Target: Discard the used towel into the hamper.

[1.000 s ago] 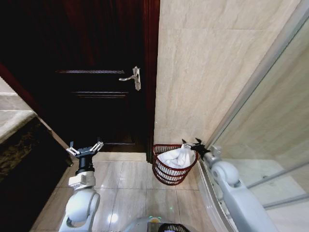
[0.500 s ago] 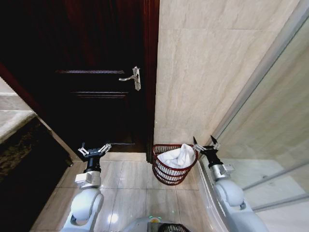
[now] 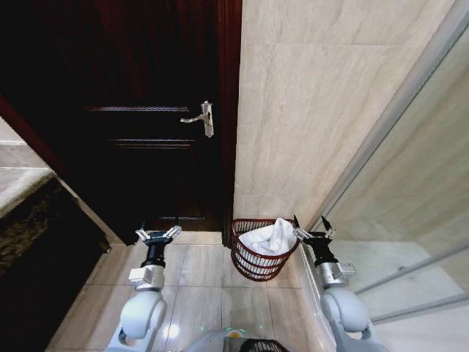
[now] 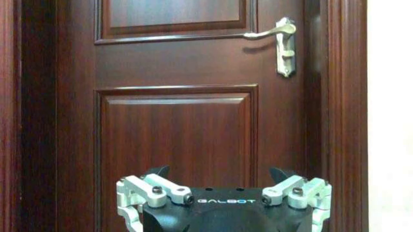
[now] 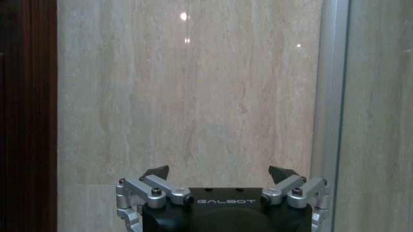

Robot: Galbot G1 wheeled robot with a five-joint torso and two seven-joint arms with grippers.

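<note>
**Both arms drawn back, towel lying in the hamper**

Since a second ago the right gripper (image 3: 311,228) has pulled away from the hamper's rim, where it was reaching over the towel, and now is held level just beside the hamper (image 3: 248,262) on its right, fingers pointing forward at the wall. The left gripper (image 3: 158,235) has come in closer to the hamper over the same span, though it stays well apart from it on the left, above the pale floor tiles (image 3: 198,293).

The white towel (image 3: 268,238) lies bunched inside the hamper, heaped up to about rim height, with nothing holding it. The hamper, a dark reddish-brown openwork basket with tapered sides, stands on the floor against the foot of the beige tiled wall (image 3: 308,103). To the hamper's left is the dark wooden door (image 3: 146,110), with its silver lever handle (image 3: 204,116) high above the hamper. To the hamper's right runs the metal frame of a glass shower screen (image 3: 399,110).

The right gripper's jaws are spread wide with nothing between them; in the right wrist view the gripper (image 5: 219,170) shows its two dark tips far apart, facing the tiled wall (image 5: 187,87) and the shower frame (image 5: 329,96). The left gripper's jaws are likewise spread and empty; in the left wrist view the gripper (image 4: 219,170) faces the panelled door (image 4: 174,130) with the lever handle (image 4: 274,34) above it.
</note>
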